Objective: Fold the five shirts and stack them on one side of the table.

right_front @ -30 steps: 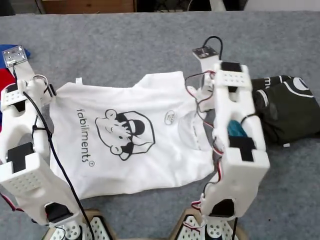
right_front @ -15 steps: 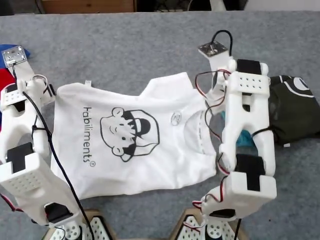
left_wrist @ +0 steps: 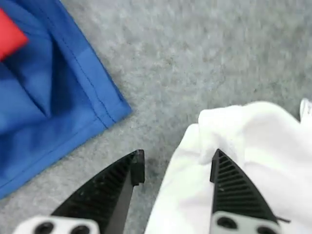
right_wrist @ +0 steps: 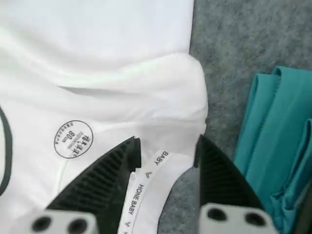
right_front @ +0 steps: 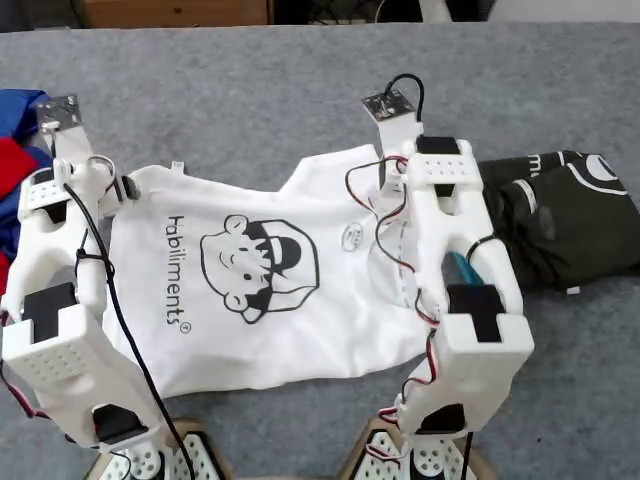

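Currently white shirt [right_front: 270, 290] lies flat, unfolded, mid-bench [right_front: 250, 80]. Left fingers [left_wrist: 109, 187] spread, straddling its far-left corner; right fingers [right_wrist: 102, 183] spread over the collar. Dark shirt [right_front: 575, 215] bunched right, blue shirt [right_front: 15, 110] far left. Folding seemingly barely begun.

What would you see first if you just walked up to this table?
A big white shirt with a cartoon child lies spread in the middle of the grey table. The left gripper is open at one bunched corner of it, and the right gripper is open over its collar. A blue shirt sits at the left edge and a dark shirt lies crumpled on the right.
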